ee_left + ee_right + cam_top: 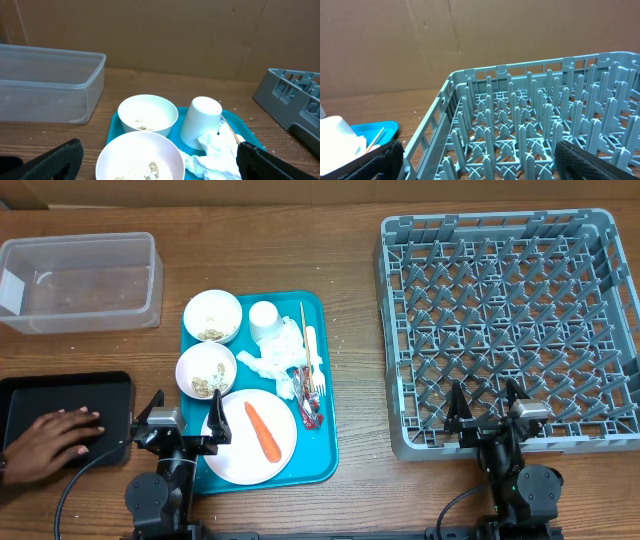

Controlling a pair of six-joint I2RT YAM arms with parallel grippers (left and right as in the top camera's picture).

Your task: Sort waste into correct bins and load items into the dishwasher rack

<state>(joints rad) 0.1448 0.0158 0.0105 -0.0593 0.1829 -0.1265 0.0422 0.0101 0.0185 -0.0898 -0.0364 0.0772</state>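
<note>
The teal tray [325, 450] holds two white bowls with beige scraps [212, 315] [205, 370], a white cup [264, 318], crumpled napkins [275, 360], a white fork [312, 360], a thin wooden stick [303, 318], a red wrapper [309, 410] and a white plate [235, 455] bearing an orange carrot piece [263, 430]. My left gripper [183, 418] is open and empty at the tray's near-left edge, with the near bowl [140, 157] ahead of and below its fingers [160, 165]. My right gripper [485, 405] is open and empty over the front edge of the grey rack [510, 330], whose pegs [535, 125] fill the right wrist view.
A clear tub [80, 280] stands at the back left and also shows in the left wrist view [50, 87]. A black tray [70, 395] lies front left with a person's hand [50, 442] resting on it. The rack has nothing in it.
</note>
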